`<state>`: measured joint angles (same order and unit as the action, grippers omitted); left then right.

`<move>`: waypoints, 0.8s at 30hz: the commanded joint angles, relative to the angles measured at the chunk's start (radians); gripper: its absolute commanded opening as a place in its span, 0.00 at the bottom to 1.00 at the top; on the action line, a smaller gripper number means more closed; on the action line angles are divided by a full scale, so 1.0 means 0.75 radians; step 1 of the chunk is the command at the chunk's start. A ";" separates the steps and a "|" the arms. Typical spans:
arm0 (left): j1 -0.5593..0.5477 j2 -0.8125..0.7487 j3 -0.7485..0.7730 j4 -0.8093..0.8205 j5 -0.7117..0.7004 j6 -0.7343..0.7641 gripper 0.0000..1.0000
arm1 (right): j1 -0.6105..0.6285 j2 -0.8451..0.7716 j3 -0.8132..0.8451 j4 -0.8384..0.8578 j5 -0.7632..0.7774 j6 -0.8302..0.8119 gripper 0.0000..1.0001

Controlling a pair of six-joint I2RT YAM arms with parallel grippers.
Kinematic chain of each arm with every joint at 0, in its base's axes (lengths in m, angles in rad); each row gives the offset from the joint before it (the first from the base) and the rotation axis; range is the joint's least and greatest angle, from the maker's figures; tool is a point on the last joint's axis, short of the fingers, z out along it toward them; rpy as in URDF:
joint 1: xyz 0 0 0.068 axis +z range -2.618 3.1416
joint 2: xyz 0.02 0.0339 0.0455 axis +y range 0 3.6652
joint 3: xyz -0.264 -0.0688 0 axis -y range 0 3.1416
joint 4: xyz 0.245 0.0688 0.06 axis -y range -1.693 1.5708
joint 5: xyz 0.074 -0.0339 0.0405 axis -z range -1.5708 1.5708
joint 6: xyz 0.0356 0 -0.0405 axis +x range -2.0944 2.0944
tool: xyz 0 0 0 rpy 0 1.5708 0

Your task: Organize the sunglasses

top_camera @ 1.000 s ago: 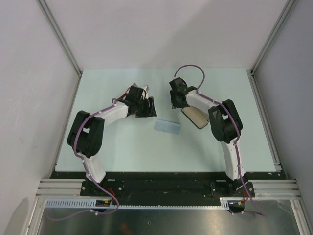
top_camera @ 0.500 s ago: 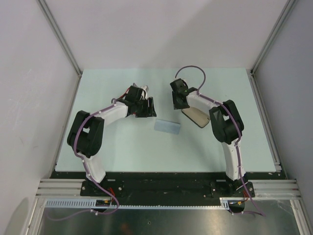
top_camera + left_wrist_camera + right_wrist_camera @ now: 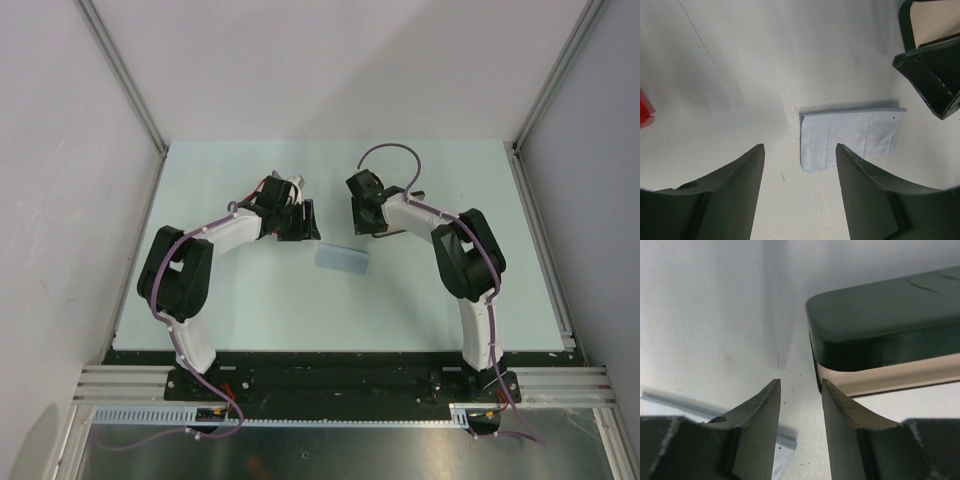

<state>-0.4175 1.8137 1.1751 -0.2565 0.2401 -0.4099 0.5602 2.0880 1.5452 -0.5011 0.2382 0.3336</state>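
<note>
one pale green table [image 3: 250, 300] fills your workspace, boxed in by plain white walls [image 3: 330, 70] with aluminium posts [image 3: 125, 80] running up the corners. a black rail crosses the near edge, where both arm bases are bolted. near the table's middle a pale blue cloth [image 3: 342, 258] lies flat and folded, between the two wrists and a little nearer to you.

your only container is the black case [image 3: 880, 305]. from above it is almost wholly hidden under the right arm. the right wrist view shows its dark rounded shell over a band of tan lining. you cannot tell from these views what lies inside.

your left gripper [image 3: 308, 220] is released, fingers spread with only table and cloth showing between them. your right gripper [image 3: 362, 215] is also released, a narrow gap of bare table between its fingers, and the case corner sits just beside one fingertip.

of the sunglasses [image 3: 644, 107] you get only a red sliver at the left edge of the left wrist view, on the table outside the left fingers and well apart from the cloth.
</note>
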 commanded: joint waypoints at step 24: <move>0.019 -0.105 -0.033 0.009 -0.069 -0.045 0.66 | 0.016 0.067 0.128 0.012 -0.035 -0.165 0.54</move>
<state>-0.4164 1.8069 1.1687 -0.2562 0.2268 -0.4160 0.5568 2.0949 1.5768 -0.5171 0.2184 0.2462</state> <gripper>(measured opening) 0.657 0.543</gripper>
